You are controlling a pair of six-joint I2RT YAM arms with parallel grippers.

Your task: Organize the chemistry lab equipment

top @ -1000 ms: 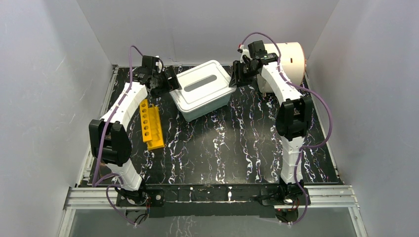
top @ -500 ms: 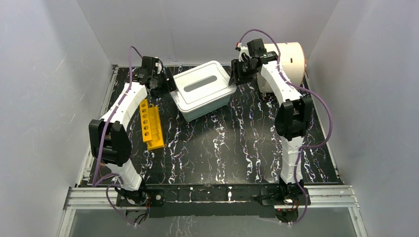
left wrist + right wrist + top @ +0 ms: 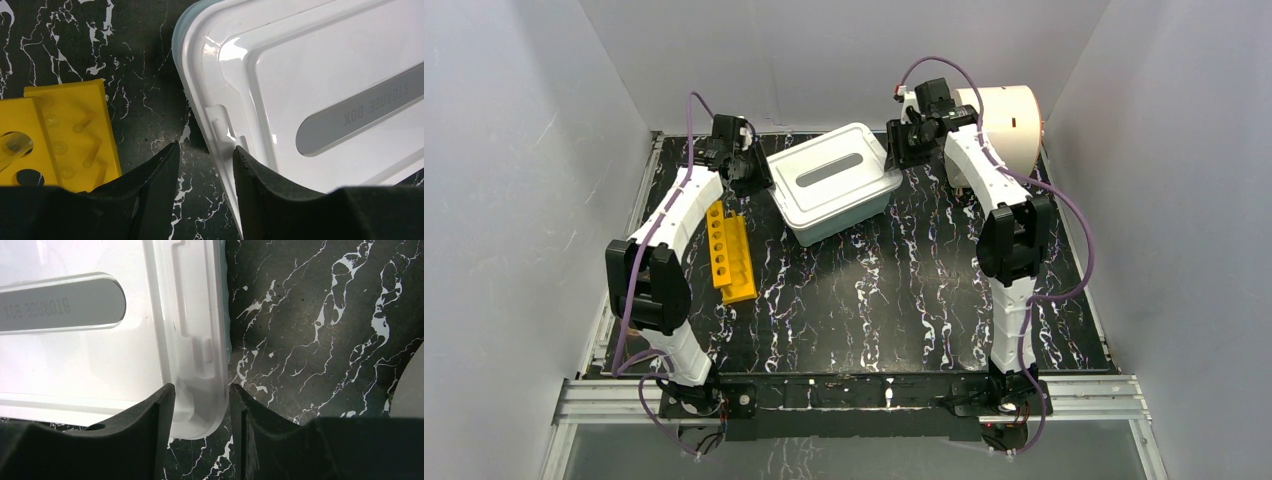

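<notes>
A white storage box (image 3: 832, 180) with its lid (image 3: 310, 60) on stands at the back middle of the table. My left gripper (image 3: 754, 170) is at its left end. In the left wrist view the left gripper (image 3: 205, 147) is open astride the lid's rim, one finger over the lid and the other clear of it above the table. My right gripper (image 3: 896, 148) is at the box's right end. There the right gripper (image 3: 200, 387) is part open astride the rim of the lid (image 3: 75, 360). A yellow test-tube rack (image 3: 729, 250), chemistry lab equipment, lies left of the box.
A big white cylinder (image 3: 1009, 125) lies on its side at the back right, behind my right arm. Something clear sits in one hole of the yellow rack (image 3: 65, 130). Grey walls close in the black marbled table (image 3: 874, 300) on three sides.
My left gripper's jaws have narrowed a lot around the lid's left rim. The right gripper has shifted slightly left and back. The box and the rack have not moved.
</notes>
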